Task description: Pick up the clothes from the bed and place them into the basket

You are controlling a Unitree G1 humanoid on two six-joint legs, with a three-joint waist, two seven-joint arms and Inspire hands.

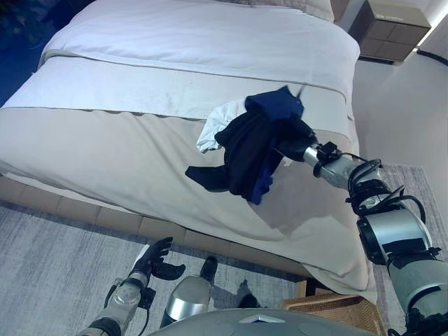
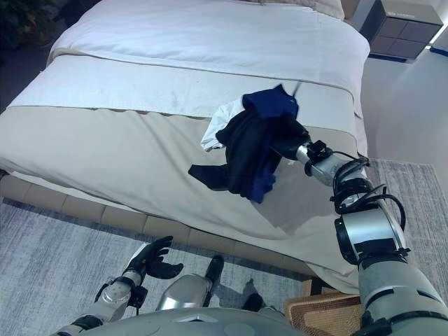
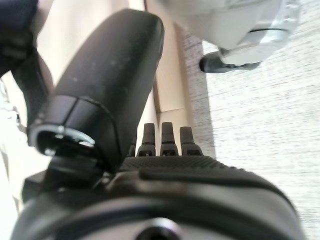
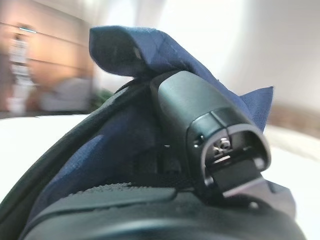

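A bundle of clothes, black point(image 1: 248, 150) and navy blue point(image 1: 276, 105), hangs lifted above the beige bed point(image 1: 126, 154); a white piece lies on the bed behind it. My right hand point(image 1: 294, 143) is shut on the bundle and holds it up; in the right wrist view the navy cloth point(image 4: 165, 50) wraps over the thumb point(image 4: 210, 125). My left hand point(image 1: 155, 260) hangs low by the bed's front edge, fingers relaxed and empty. A corner of the woven basket point(image 1: 336, 311) shows on the floor at lower right, below my right arm.
The bed has a white duvet point(image 1: 203, 35) at its far end. A bedside cabinet point(image 1: 392, 28) stands at the top right. A grey rug point(image 1: 49, 259) covers the floor in front of the bed.
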